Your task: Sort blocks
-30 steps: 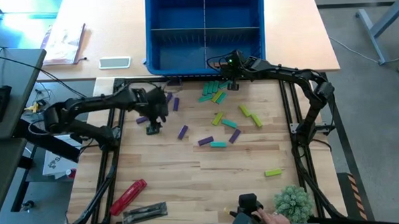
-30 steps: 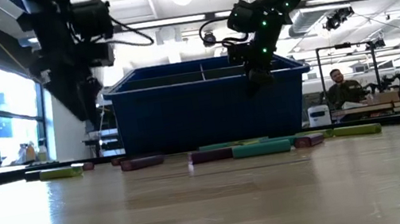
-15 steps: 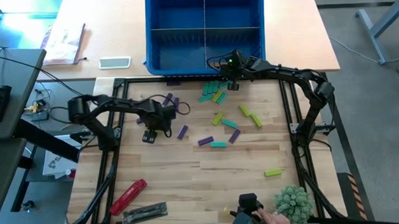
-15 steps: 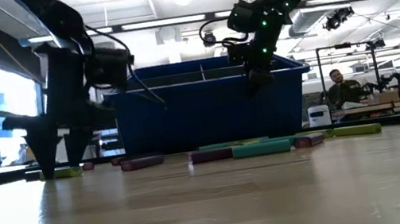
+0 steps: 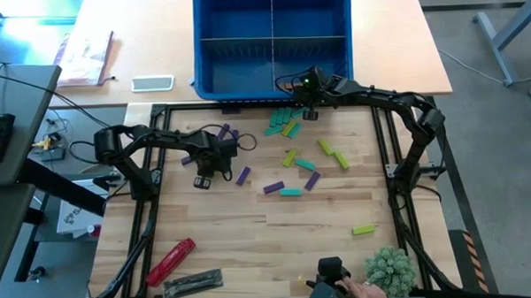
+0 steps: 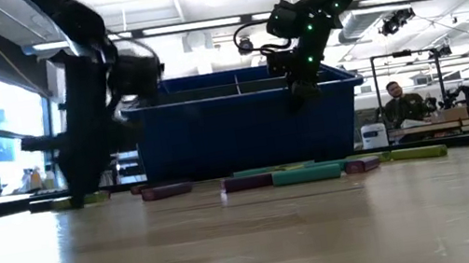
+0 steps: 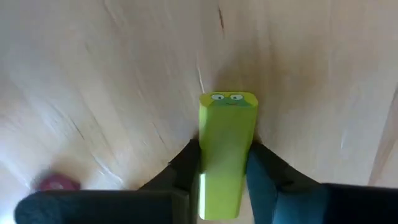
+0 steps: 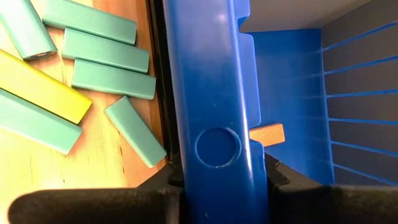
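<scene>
Purple, teal and lime blocks lie scattered on the wooden table, among them a purple block point(image 5: 242, 175) and a teal block point(image 5: 290, 192). My left gripper point(image 5: 205, 178) stands at the table's left, pointing down, shut on a lime block point(image 7: 227, 149). At the table's far edge, my right gripper point(image 5: 309, 113) is shut on the blue bin point(image 5: 272, 43). Several teal blocks point(image 8: 102, 53) lie beside the bin, and a tan block point(image 8: 267, 134) lies inside it. My left gripper pinches the lime block's two long sides point(image 7: 205, 177) between its two fingers point(image 7: 264, 177). The fingers come from above and lie across the block. The block lies flat on the table, one end point(image 7: 227, 99) reaching out past the fingers. My right gripper clasps the bin's near wall point(image 8: 214, 106) at its rim, one finger point(image 8: 277, 177) inside the bin and one point(image 8: 171, 177) outside. It slants down from the table's right side. The bin stands on the table.
A red cylindrical tool point(image 5: 170, 261) and a dark tool point(image 5: 192, 281) lie near the front left, and a green plant point(image 5: 391, 268) stands front right. Black frame rails point(image 5: 148, 215) run along both table sides. A person point(image 6: 397, 104) sits in the room behind.
My left gripper has come down to the table, turning as it went, and has shut on the lime block, which lies where it was. My right gripper has kept still.
</scene>
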